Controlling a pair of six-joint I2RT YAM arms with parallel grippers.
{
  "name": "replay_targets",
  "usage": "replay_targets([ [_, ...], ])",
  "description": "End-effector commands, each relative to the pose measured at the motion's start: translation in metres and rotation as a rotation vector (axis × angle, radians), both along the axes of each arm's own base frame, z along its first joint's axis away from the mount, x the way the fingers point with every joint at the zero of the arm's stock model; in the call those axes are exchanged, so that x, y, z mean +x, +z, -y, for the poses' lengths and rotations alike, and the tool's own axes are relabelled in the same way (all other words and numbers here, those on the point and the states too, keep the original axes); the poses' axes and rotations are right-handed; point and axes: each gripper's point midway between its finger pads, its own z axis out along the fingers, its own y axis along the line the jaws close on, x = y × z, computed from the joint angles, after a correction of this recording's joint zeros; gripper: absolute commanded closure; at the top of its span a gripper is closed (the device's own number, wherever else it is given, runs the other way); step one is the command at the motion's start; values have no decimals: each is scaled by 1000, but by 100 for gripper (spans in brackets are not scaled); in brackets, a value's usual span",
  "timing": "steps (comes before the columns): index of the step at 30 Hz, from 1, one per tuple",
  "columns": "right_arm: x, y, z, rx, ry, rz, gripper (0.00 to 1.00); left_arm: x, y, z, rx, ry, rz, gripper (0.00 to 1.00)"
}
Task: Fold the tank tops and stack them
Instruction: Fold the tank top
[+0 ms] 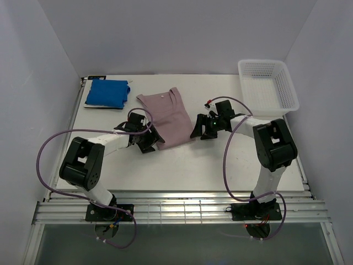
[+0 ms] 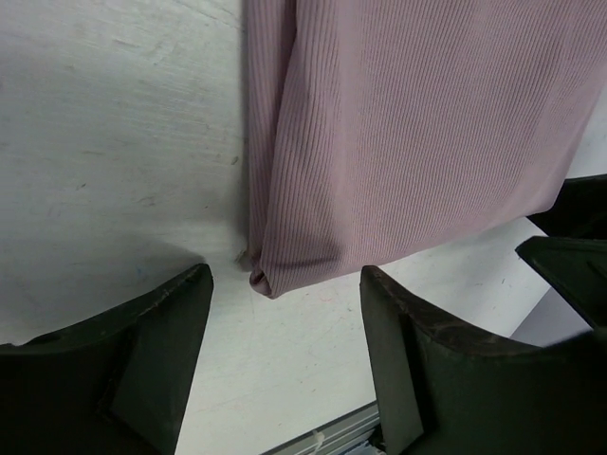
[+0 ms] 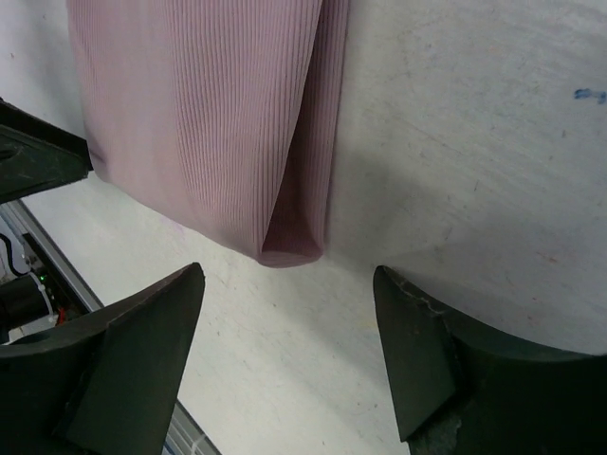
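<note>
pink-mauve tank top (image 1: 168,116) lies mid-table (image 1: 220,165), folded lengthwise, with its near hem corners right at the left gripper (image 2: 285,277) and right gripper (image 3: 286,275). both jaws wide, empty. soft, light, floppy ribbed cloth, so pinch the doubled corners.

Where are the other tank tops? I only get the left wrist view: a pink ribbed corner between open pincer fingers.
Observer: A blue tank top lies folded at the far left corner of the table, apart from the pink tank top.
Operator: What is the right arm doing?
Observer: The right pincer stands open at the pink tank top's other near corner, not closed on it.
Operator: Anything else on the table?
Observer: A white lattice basket stands at the far right corner.
</note>
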Motion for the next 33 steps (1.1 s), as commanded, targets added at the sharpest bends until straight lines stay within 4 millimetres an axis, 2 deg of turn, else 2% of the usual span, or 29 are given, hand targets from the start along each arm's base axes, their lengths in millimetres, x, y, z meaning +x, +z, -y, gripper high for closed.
replay_targets([
  [1, 2, -2, -10, 60, 0, -18, 23, -8, -18, 2, 27, -19, -39, 26],
  [2, 2, -5, -10, 57, -4, -23, 25, -9, -22, 2, 31, -18, -51, 30],
  [4, 1, -12, -9, 48, -5, -41, 37, -11, -26, 2, 33, -16, -64, 34],
  [6, -1, -19, -8, 41, -5, -58, 47, -12, -31, 1, 42, -10, -76, 44],
  [8, -4, -25, -7, 36, -4, -73, 51, -12, -34, 0, 46, -8, -85, 49],
  [12, -4, -35, -6, 23, -11, -90, 60, -16, -42, -1, 55, -4, -111, 64],
  [15, 0, -38, -7, 20, -14, -82, 67, -15, -43, -1, 57, -5, -111, 70],
  [16, 1, -38, -8, 22, -11, -83, 70, -15, -44, -1, 56, -4, -114, 76],
  [18, 3, -36, -10, 35, -7, -76, 83, -14, -43, 0, 54, -6, -111, 84],
  [19, 3, -34, -11, 43, -2, -75, 91, -13, -41, 0, 51, -8, -107, 96],
  [20, 1, -33, -11, 48, 1, -79, 92, -14, -40, 1, 46, -11, -107, 100],
  [23, -5, -18, -11, 65, 16, -52, 92, -18, -30, 9, 12, -41, -92, 100],
  [25, -18, -4, -6, 71, 26, -45, 92, -26, -22, 16, -3, -77, -78, 100],
  [26, -24, 1, -5, 74, 30, -43, 92, -31, -11, 20, -19, -91, -61, 100],
  [27, -36, 9, 0, 80, 32, -36, 92, -39, -6, 26, -28, -119, -57, 100],
  [29, -54, 15, 7, 68, 30, -58, 92, -53, 4, 29, -34, -143, -63, 100],
  [30, -67, 22, 12, 68, 32, -51, 92, -63, 17, 35, -61, -175, -47, 100],
  [32, -87, 24, 21, 43, 38, -80, 92, -78, 26, 37, -81, -196, -64, 100],
  [33, -93, 35, 24, 43, 48, -45, 92, -90, 39, 42, -135, -232, -62, 100],
])
